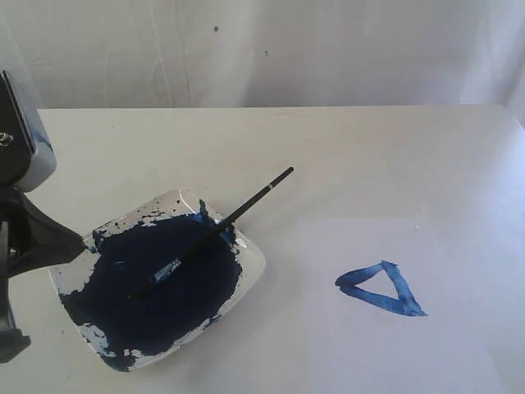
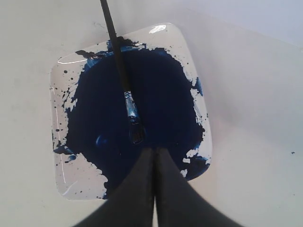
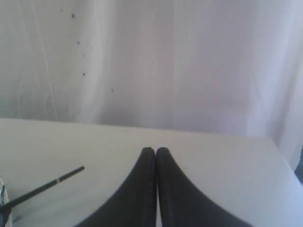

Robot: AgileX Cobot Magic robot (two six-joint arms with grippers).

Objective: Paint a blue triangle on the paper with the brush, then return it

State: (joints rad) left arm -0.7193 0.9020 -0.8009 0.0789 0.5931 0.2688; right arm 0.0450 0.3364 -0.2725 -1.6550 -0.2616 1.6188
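Note:
The brush (image 1: 221, 226) lies free in the paint dish (image 1: 254, 261), its tip down in the dark-blue paint pool (image 1: 156, 283) and its handle sticking out over the dish rim toward the back right. On the paper (image 1: 447, 250) at the right is the blue triangle (image 1: 377, 300), a rough hollow outline. My left gripper (image 1: 78, 241) hangs at the dish's left edge, shut and empty. In the left wrist view, the left gripper (image 2: 155, 150) sits just short of the brush (image 2: 118, 56) bristles. My right gripper (image 3: 155, 150) is shut and empty above the table, with the brush (image 3: 47, 185) handle end off to one side.
The dish (image 2: 71, 80) has paint splatter on its bare white corners. A white curtain (image 1: 271, 49) closes off the back of the cream table (image 1: 353, 148). The left arm's body (image 1: 20, 156) stands at the left edge of the exterior view.

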